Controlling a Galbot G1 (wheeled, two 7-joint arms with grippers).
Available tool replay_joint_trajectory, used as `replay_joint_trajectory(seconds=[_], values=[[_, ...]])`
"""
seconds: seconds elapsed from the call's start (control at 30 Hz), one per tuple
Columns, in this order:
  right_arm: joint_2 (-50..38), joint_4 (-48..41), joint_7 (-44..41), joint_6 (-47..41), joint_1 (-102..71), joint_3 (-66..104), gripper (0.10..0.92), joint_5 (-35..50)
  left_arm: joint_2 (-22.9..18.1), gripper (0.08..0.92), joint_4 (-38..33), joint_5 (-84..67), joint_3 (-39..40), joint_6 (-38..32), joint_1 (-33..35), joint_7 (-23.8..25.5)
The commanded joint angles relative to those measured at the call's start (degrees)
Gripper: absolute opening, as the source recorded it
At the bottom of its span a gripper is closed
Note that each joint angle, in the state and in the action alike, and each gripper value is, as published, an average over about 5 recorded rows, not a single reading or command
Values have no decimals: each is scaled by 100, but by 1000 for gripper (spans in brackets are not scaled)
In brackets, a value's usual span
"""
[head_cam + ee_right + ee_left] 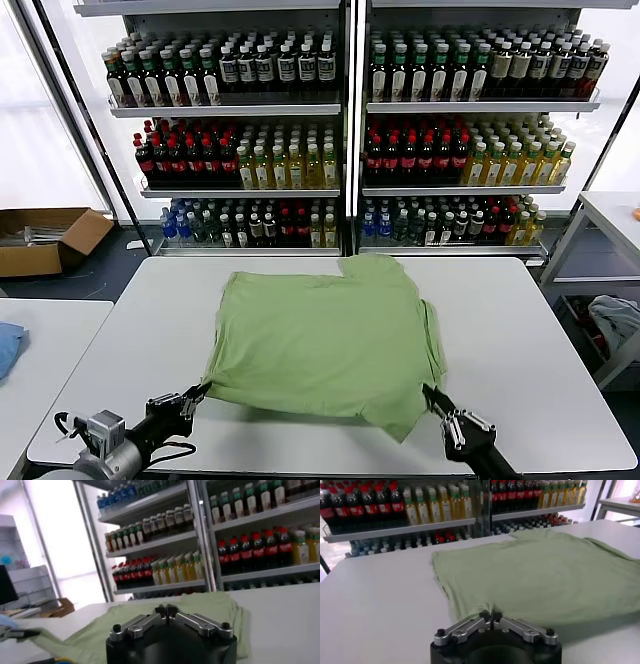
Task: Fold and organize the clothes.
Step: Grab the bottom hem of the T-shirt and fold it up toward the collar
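**Both pincers on the near side edge, fold about to start**

Pincers first: my left pincer (pixel 197 393) is closed on the near-left corner of the green shirt (pixel 325 335), and the left wrist view shows the cloth gathered into a small pucker right at the meeting tips. My right pincer (pixel 432 398) sits at the near-right corner; its fingers look pressed together too, and I judge they have pinched the shoulder, though the wrist view there hides the actual contact (the cloth lies just beyond the tips).

The shirt lies spread, plain side up, in the middle of the white table (pixel 540 340). Its long axis runs left to right across the table, with the neck end pointing right and the hem pointing left. The neck edge shows along the right side.

I judge this as the start of a lengthwise fold. Next, both corners need lifting together and carrying evenly toward the far edge, level, so the near side edge lands square on the far one.
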Motion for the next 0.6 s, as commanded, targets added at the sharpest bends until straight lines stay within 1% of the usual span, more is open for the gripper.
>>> replay_joint_trajectory(seconds=[0.03, 0.17, 0.27, 0.47, 0.6], values=[[-21, -769, 383, -115, 1502, -248, 106, 185, 581, 85, 1269, -611, 777, -382, -1491, -228], [-119, -1397, 429, -165, 2135, -489, 106, 125, 441, 85, 1711, -652, 1120, -386, -2068, -396], [-202, -1769, 424, -185, 2471, -763, 106, 82, 323, 85, 1990, -651, 1381, -443, -2331, -540], [-274, -2561, 395, -236, 3091, -1328, 106, -159, 39, 85, 2295, -572, 1711, -483, -2556, -601], [-383, -2598, 458, -547, 3256, -1518, 123, -305, -71, 117, 2307, -419, 1716, -440, -2507, -602]])
